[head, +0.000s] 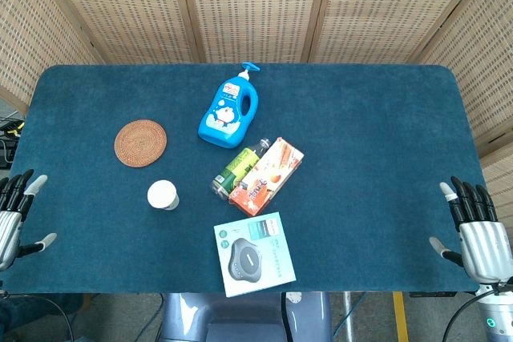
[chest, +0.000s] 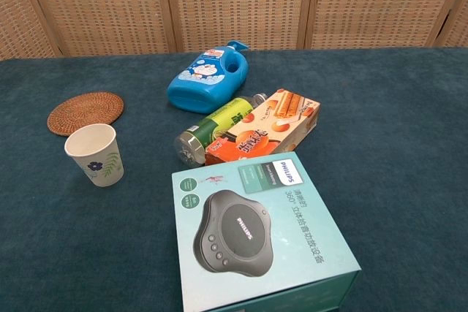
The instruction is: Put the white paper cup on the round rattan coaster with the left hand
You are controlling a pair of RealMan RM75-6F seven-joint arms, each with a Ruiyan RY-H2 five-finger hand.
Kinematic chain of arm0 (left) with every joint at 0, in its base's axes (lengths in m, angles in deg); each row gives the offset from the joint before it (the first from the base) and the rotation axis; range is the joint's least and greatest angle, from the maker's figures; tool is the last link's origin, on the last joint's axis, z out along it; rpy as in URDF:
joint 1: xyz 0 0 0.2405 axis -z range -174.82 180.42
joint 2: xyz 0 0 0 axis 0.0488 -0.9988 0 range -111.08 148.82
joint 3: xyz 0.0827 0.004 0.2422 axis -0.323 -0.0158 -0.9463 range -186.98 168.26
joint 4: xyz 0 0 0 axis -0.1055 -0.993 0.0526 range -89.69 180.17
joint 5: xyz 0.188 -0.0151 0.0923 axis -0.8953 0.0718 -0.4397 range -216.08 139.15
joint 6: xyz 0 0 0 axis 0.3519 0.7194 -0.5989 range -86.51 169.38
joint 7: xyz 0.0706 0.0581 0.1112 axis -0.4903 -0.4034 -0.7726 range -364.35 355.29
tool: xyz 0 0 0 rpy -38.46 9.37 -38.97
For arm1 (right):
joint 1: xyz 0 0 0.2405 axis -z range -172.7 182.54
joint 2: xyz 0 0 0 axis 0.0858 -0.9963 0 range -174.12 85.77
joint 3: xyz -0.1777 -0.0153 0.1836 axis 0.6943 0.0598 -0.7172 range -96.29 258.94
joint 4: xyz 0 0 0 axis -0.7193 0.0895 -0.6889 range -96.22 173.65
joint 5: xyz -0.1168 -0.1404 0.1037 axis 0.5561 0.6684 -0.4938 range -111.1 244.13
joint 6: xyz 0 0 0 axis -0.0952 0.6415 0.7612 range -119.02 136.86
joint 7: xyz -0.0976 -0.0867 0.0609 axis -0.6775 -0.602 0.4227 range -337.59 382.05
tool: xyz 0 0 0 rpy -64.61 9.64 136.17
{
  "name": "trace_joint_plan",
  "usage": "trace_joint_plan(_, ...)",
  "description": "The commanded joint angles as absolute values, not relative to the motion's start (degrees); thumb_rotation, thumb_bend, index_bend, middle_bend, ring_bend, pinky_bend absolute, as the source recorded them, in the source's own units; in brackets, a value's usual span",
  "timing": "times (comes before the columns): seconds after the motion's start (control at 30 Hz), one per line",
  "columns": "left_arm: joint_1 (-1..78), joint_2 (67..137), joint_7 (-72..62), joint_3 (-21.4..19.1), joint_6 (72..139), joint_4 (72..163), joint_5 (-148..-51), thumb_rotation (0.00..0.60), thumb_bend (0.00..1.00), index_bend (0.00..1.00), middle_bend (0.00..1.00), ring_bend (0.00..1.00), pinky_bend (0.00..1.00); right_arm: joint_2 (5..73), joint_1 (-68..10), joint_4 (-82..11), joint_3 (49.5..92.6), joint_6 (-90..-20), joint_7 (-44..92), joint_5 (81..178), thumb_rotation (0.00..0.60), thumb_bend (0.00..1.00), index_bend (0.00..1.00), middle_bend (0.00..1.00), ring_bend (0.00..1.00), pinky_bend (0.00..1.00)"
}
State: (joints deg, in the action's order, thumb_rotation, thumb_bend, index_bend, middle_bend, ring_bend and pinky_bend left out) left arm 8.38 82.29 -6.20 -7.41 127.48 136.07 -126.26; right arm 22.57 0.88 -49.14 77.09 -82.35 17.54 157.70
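A white paper cup (head: 163, 195) (chest: 95, 154) with a leaf print stands upright on the blue table cloth, left of centre. The round rattan coaster (head: 140, 142) (chest: 85, 112) lies flat just beyond it, a short gap apart. My left hand (head: 14, 214) hovers at the table's left edge, fingers spread, holding nothing, well left of the cup. At the right edge my right hand (head: 476, 228) is likewise spread and empty. Neither hand shows in the chest view.
A blue pump bottle (head: 229, 110) (chest: 205, 78) lies at centre back. A green drink bottle (head: 237, 167) (chest: 216, 126) and an orange snack box (head: 267, 175) (chest: 265, 126) lie side by side. A teal speaker box (head: 254, 253) (chest: 259, 234) sits at the front edge.
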Motion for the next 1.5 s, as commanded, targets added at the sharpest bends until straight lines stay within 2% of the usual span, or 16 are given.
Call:
trace_joint_plan(0.03,8.4,82.4,-6.6,-7.5,127.2,136.0,-126.1,0.6,0.0,0.0,0.0,0.0,0.0,22.4,0.9,-49.4,77.1,-82.2,17.3,157.5,0.6,0.0,0.0,0.0,0.0,0.0)
trace_joint_plan(0.37,10.8,82.3,-7.5,-7.8,124.0,136.1,-127.8,0.6,0.0,0.0,0.0,0.0,0.0,21.7,1.1,-50.5,77.2,-82.1,17.1,157.3,0.6,0.0,0.0,0.0,0.0,0.0)
trace_joint_plan(0.67,22.8,87.3,-12.7,-6.3,110.3,132.4,-132.4,0.6,0.0,0.0,0.0,0.0,0.0,21.4,0.9,-50.7,76.7,-81.1,17.4,156.0,0.6,0.0,0.0,0.0,0.0,0.0)
trace_joint_plan(0.93,30.2,94.6,-11.7,-5.7,102.6,126.0,-133.7,0.6,0.0,0.0,0.0,0.0,0.0,21.6,0.5,-49.9,76.3,-79.6,17.5,154.4,0.6,0.0,0.0,0.0,0.0,0.0)
trace_joint_plan(1.13,33.1,98.3,-11.9,-5.0,99.3,122.7,-131.5,0.6,0.0,0.0,0.0,0.0,0.06,22.2,0.0,-49.5,76.3,-78.4,16.6,153.6,0.6,0.0,0.0,0.0,0.0,0.0)
trace_joint_plan(1.23,34.2,99.7,-12.2,-4.5,98.1,121.5,-130.4,0.6,0.0,0.0,0.0,0.02,0.12,22.3,-0.1,-49.4,76.2,-78.0,16.4,153.3,0.6,0.0,0.0,0.0,0.0,0.0)
trace_joint_plan(1.33,35.5,101.4,-12.8,-4.1,96.7,119.7,-129.3,0.6,0.0,0.01,0.11,0.15,0.25,22.5,-0.1,-49.3,76.2,-77.9,16.2,153.1,0.6,0.0,0.0,0.0,0.0,0.0)
trace_joint_plan(1.4,36.1,102.0,-12.6,-4.1,96.1,119.0,-128.9,0.6,0.0,0.09,0.26,0.28,0.33,22.5,-0.1,-49.2,76.2,-77.9,16.2,153.0,0.6,0.0,0.0,0.0,0.0,0.0)
trace_joint_plan(1.5,36.9,102.5,-12.1,-4.2,95.6,118.4,-128.4,0.6,0.0,0.22,0.39,0.4,0.38,22.5,-0.1,-49.2,76.1,-77.9,16.2,152.8,0.6,0.0,0.0,0.0,0.0,0.0)
